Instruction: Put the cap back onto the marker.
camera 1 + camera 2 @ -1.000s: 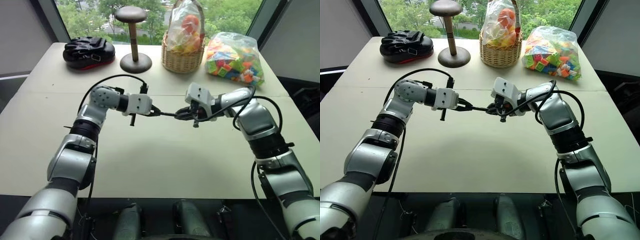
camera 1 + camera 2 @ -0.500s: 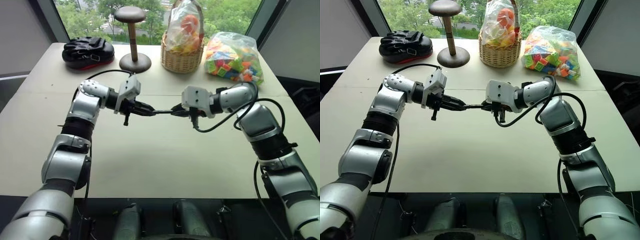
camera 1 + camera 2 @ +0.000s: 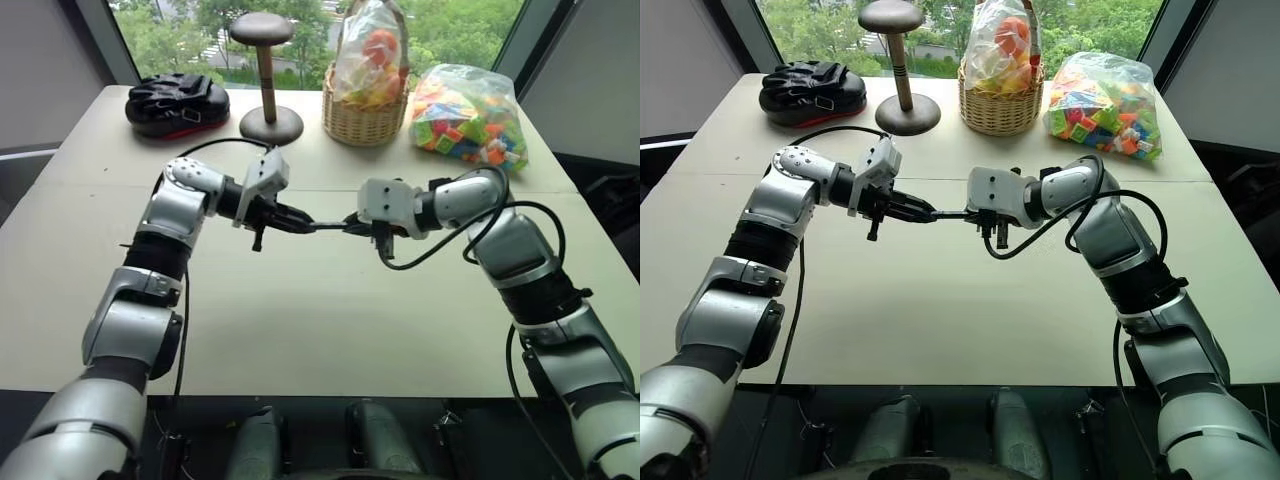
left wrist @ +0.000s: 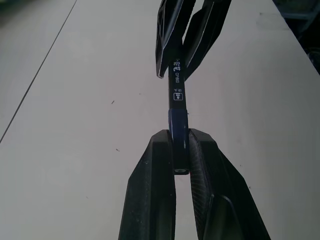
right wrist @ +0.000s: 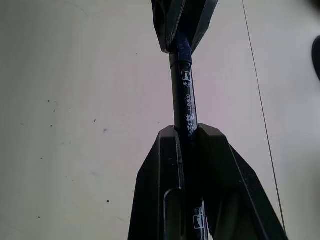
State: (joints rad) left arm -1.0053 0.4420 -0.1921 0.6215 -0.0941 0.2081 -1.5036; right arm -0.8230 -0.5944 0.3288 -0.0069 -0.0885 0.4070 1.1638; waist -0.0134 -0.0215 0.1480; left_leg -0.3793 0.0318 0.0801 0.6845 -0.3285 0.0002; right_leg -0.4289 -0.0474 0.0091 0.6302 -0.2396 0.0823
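The marker [image 3: 330, 226] hangs level above the table between my two grippers. My right gripper [image 3: 352, 224] is shut on its black barrel [image 5: 186, 100], which carries white print. My left gripper [image 3: 305, 224] is shut on the cap [image 4: 178, 135], a short dark piece lying in line with the barrel and joined to its end. In the left wrist view my own fingers [image 4: 157, 165] clamp the cap, and the right gripper's fingers [image 4: 167, 30] close on the barrel beyond. The two grippers' fingertips face each other with a short stretch of barrel bare between them.
Along the table's far edge stand a black pad with red trim [image 3: 177, 103], a brown wooden stand [image 3: 269, 112], a wicker basket [image 3: 366, 118] holding a bagged load, and a clear bag of coloured blocks [image 3: 467, 115]. A seam [image 3: 90, 185] crosses the beige table.
Both wrists have rolled, turning their housings, and the pair has shifted a little to the left. The marker and cap stay clamped in line between the grippers.
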